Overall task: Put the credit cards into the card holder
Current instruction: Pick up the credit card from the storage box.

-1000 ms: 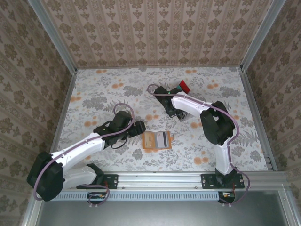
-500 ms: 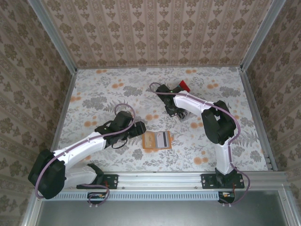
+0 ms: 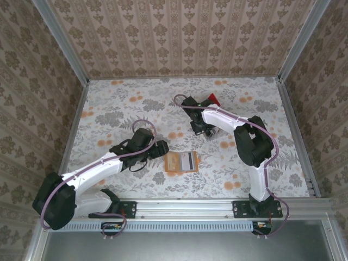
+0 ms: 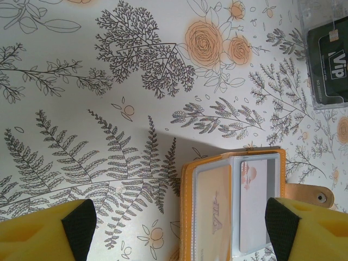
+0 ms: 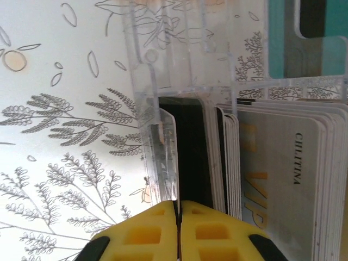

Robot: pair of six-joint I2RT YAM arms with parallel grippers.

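Right claw clamped at the rack, holder waiting under the left.

Your right gripper [image 5: 178, 217] has its yellow pads pressed flat together against the clear acrylic rack [image 5: 163, 157], and you can't tell whether a card edge is nipped between them. Dead ahead, the credit cards [image 5: 272, 174] stand on edge, long axes running away from the fingers, the black one closest to the seam. The card holder [image 3: 182, 162] lies open well apart, toward the near edge, between the wide-spread fingers of your left gripper [image 4: 180, 223], so that arm is nearer it. The stack's right side and the holder's near end are cut off.
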